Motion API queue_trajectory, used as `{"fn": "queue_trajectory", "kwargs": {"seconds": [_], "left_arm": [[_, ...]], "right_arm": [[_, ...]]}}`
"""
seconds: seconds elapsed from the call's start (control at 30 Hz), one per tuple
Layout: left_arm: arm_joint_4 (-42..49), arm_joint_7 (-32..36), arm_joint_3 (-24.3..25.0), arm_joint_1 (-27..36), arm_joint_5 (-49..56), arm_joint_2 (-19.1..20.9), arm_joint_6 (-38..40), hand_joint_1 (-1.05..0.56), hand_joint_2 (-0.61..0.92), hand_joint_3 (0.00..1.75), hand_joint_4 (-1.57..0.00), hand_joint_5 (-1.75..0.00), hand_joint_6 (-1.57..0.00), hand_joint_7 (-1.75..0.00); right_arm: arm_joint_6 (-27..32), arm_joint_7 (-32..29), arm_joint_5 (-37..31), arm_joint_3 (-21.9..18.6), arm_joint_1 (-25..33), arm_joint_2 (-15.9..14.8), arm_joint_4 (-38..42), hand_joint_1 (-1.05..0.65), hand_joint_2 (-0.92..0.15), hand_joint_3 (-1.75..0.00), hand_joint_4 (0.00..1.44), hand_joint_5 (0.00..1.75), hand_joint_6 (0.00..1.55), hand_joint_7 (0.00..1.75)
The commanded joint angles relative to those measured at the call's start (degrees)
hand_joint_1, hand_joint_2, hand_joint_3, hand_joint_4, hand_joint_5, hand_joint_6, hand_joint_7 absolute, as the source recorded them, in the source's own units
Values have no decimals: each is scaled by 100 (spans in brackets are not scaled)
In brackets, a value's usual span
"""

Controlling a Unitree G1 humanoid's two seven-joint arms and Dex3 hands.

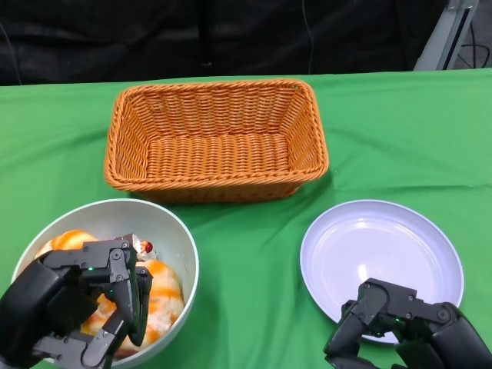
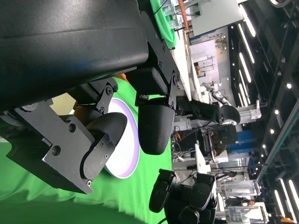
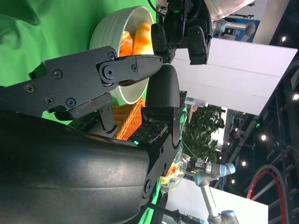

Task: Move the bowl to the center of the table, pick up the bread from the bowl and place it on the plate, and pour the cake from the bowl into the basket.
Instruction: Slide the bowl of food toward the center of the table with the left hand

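Surface: green cloth over the table (image 1: 254,254), dark curtain behind its far edge. The wrist views show a hall beyond, with ceiling strip lights, white panels and a grey robot arm (image 3: 212,170) on a stand.

Head view: orange wicker basket (image 1: 216,141) at 12 o'clock, bowl (image 1: 173,231) at 8 o'clock, white plate (image 1: 382,256) at 4 o'clock. The bowl holds orange-and-white pieces; bread and cake cannot be told apart. Something small and dark red lies among them, too small to identify.

Left hand (image 1: 81,300) hangs over the bowl, covering most of its contents, fingers curled and a little apart, nothing seen in them. Right hand (image 1: 407,327) is at the plate's near rim, cut off by the frame, fingers curled in on nothing.

Of the wrist views, only the right one shows the bowl's outer wall.
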Motion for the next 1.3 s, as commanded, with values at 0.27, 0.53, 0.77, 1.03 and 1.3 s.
{"fn": "queue_trajectory", "kwargs": {"seconds": [0.27,0.53,0.77,1.03,1.3], "left_arm": [[123,-99,28,-18,14,66,-135,3,36,152,-85,-173,-79,-152],[104,-106,25,-7,-24,75,-71,3,36,152,-85,-172,-79,-152],[112,-136,27,-1,-5,72,-136,4,37,153,-84,-173,-79,-152],[139,-147,33,-22,-2,54,-164,5,37,152,-85,-172,-79,-152],[76,-74,80,-12,-17,52,-123,3,36,151,-86,-172,-82,-152]], "right_arm": [[-24,-4,35,-40,-16,-34,69,-38,-92,-17,82,153,79,127],[17,-10,34,-35,-1,-41,34,-38,-92,-17,82,154,79,127],[-14,-29,4,-38,15,-31,31,-39,-92,-17,82,153,79,127],[-40,-9,21,-41,-9,-34,74,-37,-92,-17,82,154,79,127],[-26,-38,-3,-30,8,-17,49,-38,-92,-17,82,153,79,126]]}}
